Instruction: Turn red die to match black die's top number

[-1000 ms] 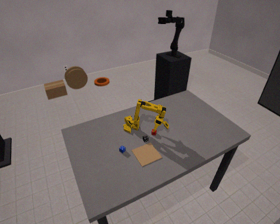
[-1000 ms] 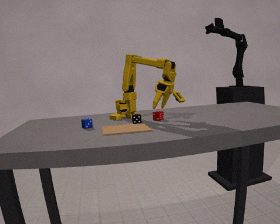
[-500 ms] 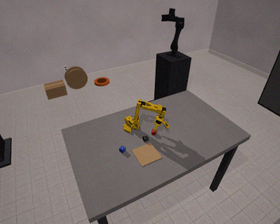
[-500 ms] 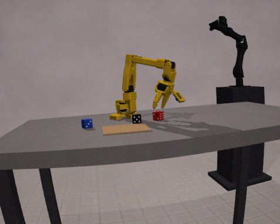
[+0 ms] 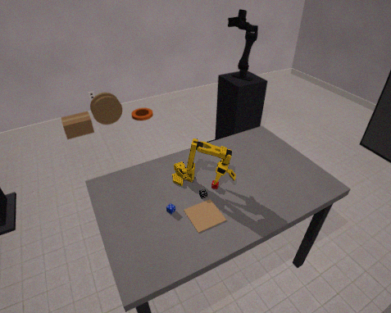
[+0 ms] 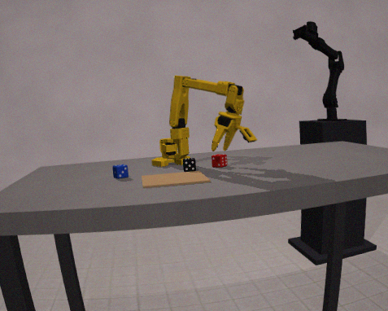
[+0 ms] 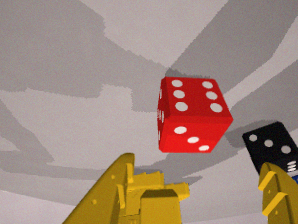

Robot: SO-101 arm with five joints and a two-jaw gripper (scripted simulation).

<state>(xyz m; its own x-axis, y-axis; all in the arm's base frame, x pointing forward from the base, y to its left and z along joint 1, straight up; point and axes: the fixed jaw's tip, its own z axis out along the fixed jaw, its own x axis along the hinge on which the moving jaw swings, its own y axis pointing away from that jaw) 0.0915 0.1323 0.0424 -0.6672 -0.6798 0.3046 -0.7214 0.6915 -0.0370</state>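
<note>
The red die point(image 5: 215, 186) lies on the bare table, off the mat, just beyond the black die point(image 5: 202, 193). In the wrist view the red die point(image 7: 192, 114) shows six on the face turned to the camera and three on a side face. The black die point(image 7: 272, 145) shows three pips there and is partly hidden behind a finger. My gripper point(image 6: 231, 144) hangs a little above the red die point(image 6: 219, 160), part open and empty, fingers pointing down. The tan mat point(image 5: 205, 215) lies flat in front of the black die point(image 6: 189, 164).
A blue die point(image 5: 171, 208) sits on the table left of the mat point(image 6: 175, 178). The arm's base point(image 5: 183, 174) stands behind the dice. A black pedestal point(image 5: 241, 102) with a dark arm stands beyond the table.
</note>
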